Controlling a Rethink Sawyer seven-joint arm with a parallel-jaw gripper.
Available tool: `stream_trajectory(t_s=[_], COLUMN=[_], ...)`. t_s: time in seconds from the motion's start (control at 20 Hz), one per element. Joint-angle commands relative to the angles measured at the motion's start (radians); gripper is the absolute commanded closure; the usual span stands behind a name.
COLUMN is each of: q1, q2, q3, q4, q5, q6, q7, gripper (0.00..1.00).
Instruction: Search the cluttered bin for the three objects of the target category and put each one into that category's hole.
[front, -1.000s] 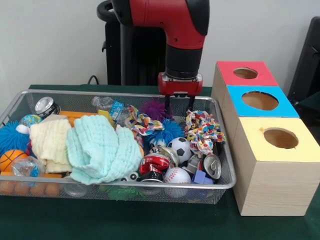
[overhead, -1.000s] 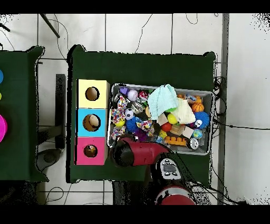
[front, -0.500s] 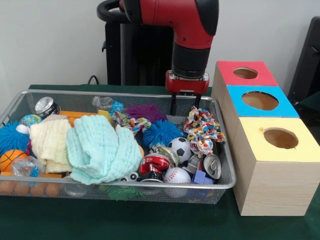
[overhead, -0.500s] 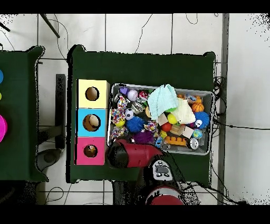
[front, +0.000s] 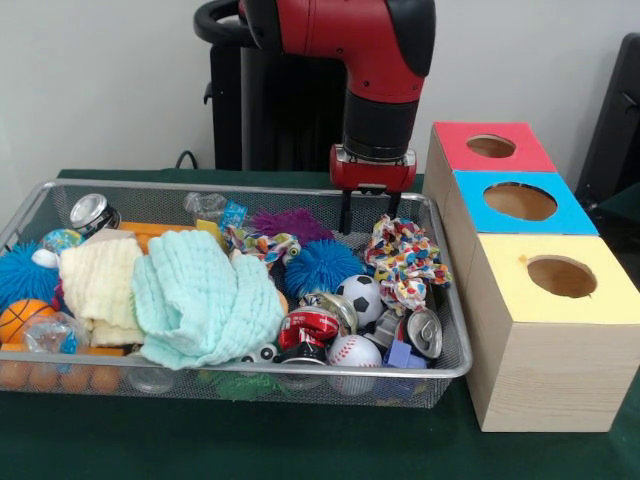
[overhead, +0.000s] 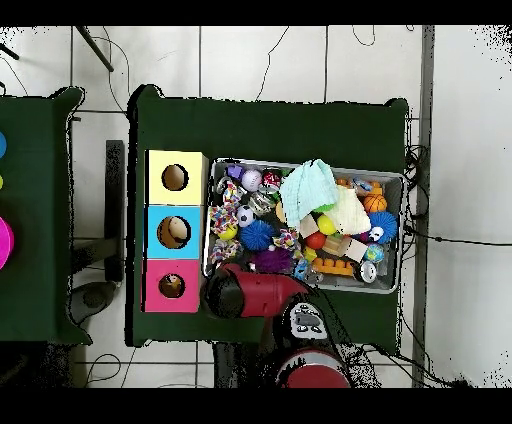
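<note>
My gripper (front: 369, 222) hangs open at the back right of the wire bin (front: 200, 372), nothing between its fingers. Its tips sit just above a colourful patterned scrunchie (front: 405, 260), with a purple spiky ball (front: 290, 222) to the left. In front lie a blue spiky ball (front: 325, 265), a soccer ball (front: 359, 297), a baseball (front: 354, 352) and a red can (front: 310, 325). Right of the bin stand the red box (front: 490, 147), blue box (front: 515, 200) and yellow box (front: 560, 275), each with a round hole. In the overhead view the arm (overhead: 250, 290) hides the gripper.
A mint cloth (front: 200, 295) and a cream cloth (front: 98, 285) cover the bin's middle and left. Silver cans (front: 93, 211) (front: 424, 332), a small basketball (front: 20, 318) and a second patterned scrunchie (front: 262, 245) lie among the clutter. The boxes (overhead: 173, 232) stand close against the bin (overhead: 400, 180).
The gripper has moved right from beside the purple spiky ball. The patterned scrunchie by that ball has settled lower. In the last half second the arm hardly moved.
</note>
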Motion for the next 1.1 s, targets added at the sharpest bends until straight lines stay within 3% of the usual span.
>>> stream_trajectory(t_s=[0.05,0.25,0.5,0.7,1.1], q1=[-0.030,-0.017,-0.032,-0.040,-0.052], q2=[0.046,0.019,0.019,0.035,0.065], q3=[0.052,0.055,0.093,0.119,0.155], q4=[-0.031,-0.083,-0.252,-0.359,-0.460], q5=[0.055,0.065,0.059,0.037,-0.003], q6=[-0.090,-0.002,0.241,0.366,0.463], q7=[0.218,0.177,0.045,-0.017,-0.036], gripper=[0.00,0.00,0.00,0.00,0.00])
